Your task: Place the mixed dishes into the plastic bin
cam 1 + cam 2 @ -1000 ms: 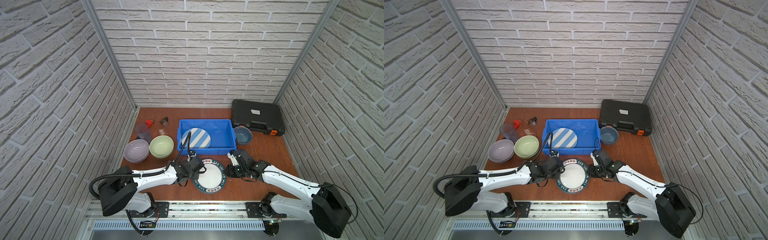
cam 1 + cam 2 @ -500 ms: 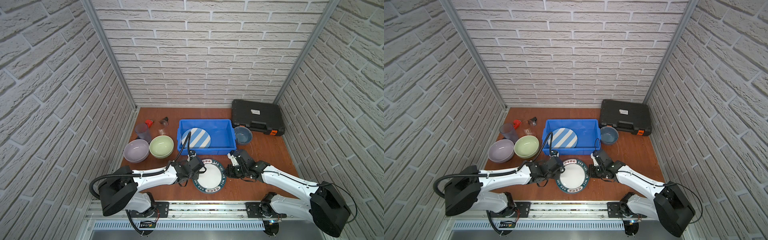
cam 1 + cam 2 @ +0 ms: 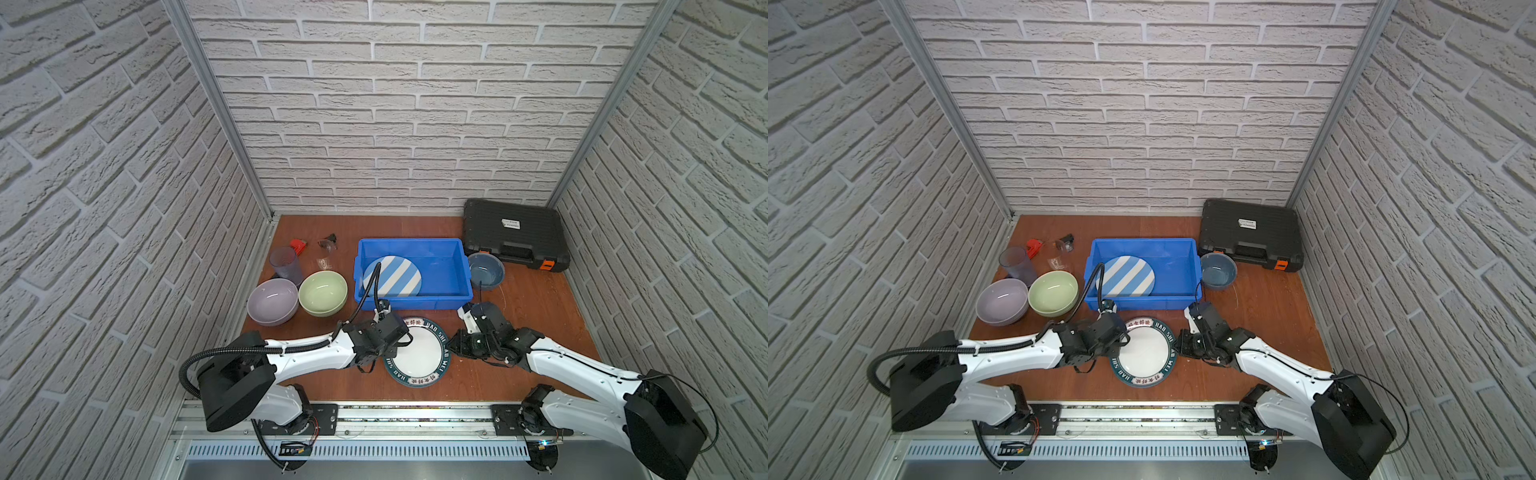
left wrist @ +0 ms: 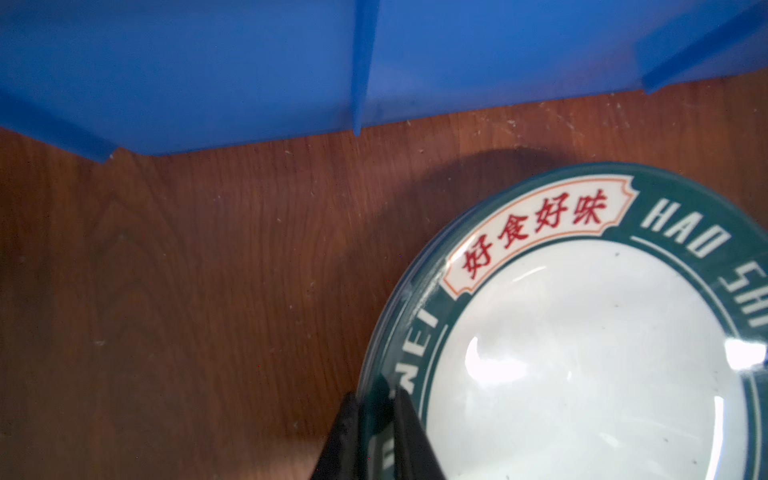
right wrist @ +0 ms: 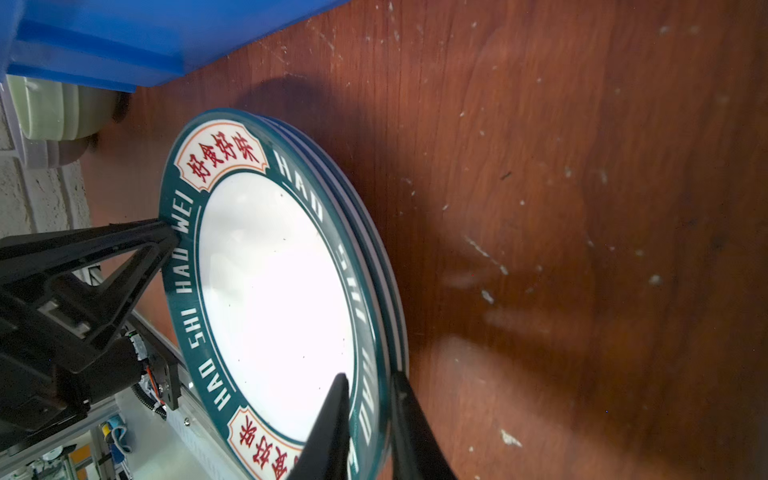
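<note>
Both claws are on the teal-rimmed plate (image 3: 417, 353), which lies on the table (image 3: 540, 316) just in front of the plastic bin (image 3: 415, 302).
- The left gripper (image 4: 374, 399) is pinched shut on the rim at its side.
- The right gripper (image 5: 368, 382) straddles the opposite rim and isn't quite closed on it yet.

Risks, near to far:
- **Second plate:** there's another plate underneath (image 5: 392, 299). The right gripper's outer finger sits at that stack's edge. If it catches the lower rim, you'll drag or lift two.
- **Grip:** both holds will be thin pinches on glossy glaze. If you lift out of sync, the plate twists and likely slips out.
- **Bin wall:** the front wall is right behind the plate. Too low a carry clips it.
- **Cable:** the left arm's cable (image 3: 376, 282) arcs over that wall and could snag.
- **Striped plate:** the striped plate (image 3: 392, 276) fills the bin's left part and looks tilted. Set down on it and things may slide or clack.
- **Bowls:** the pale green bowl (image 3: 323, 292) and dark blue bowl (image 3: 485, 270) flank the bin. Watch your elbows.
</note>
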### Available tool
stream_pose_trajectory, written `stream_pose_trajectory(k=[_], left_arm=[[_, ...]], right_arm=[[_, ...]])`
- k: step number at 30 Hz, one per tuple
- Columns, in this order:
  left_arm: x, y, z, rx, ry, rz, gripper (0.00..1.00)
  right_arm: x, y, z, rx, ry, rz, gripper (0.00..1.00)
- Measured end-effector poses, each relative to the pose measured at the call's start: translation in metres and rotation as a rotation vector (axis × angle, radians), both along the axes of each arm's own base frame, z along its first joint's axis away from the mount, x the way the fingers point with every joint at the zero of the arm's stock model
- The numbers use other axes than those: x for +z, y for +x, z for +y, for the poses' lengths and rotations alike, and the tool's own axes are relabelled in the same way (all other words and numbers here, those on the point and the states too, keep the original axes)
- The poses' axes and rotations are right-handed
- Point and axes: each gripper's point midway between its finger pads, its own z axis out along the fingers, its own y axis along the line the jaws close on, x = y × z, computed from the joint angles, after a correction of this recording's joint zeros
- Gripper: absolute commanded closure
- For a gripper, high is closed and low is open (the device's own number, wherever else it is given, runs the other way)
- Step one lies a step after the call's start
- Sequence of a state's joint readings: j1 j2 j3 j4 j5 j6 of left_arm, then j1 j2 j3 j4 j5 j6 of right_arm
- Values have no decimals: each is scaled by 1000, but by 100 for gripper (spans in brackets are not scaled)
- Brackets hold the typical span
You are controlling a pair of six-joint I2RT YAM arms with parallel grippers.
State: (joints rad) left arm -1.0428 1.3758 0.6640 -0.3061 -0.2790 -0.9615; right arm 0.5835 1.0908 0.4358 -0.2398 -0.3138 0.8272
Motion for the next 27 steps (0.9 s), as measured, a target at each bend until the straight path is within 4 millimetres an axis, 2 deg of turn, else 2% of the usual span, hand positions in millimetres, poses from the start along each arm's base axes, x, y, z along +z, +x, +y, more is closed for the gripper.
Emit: stream_pose_trajectory(k=[9, 19, 27], left_arm=[[-3, 0, 2, 9, 4, 1, 84], [-7, -3, -1, 3, -5, 21, 84], [-6, -7, -10, -20, -43, 44, 84]], right_arm=[[13, 2, 3, -6, 43, -33, 81], [36, 6, 19, 42, 130, -81, 81], [30, 7, 20, 58, 107, -61, 82]])
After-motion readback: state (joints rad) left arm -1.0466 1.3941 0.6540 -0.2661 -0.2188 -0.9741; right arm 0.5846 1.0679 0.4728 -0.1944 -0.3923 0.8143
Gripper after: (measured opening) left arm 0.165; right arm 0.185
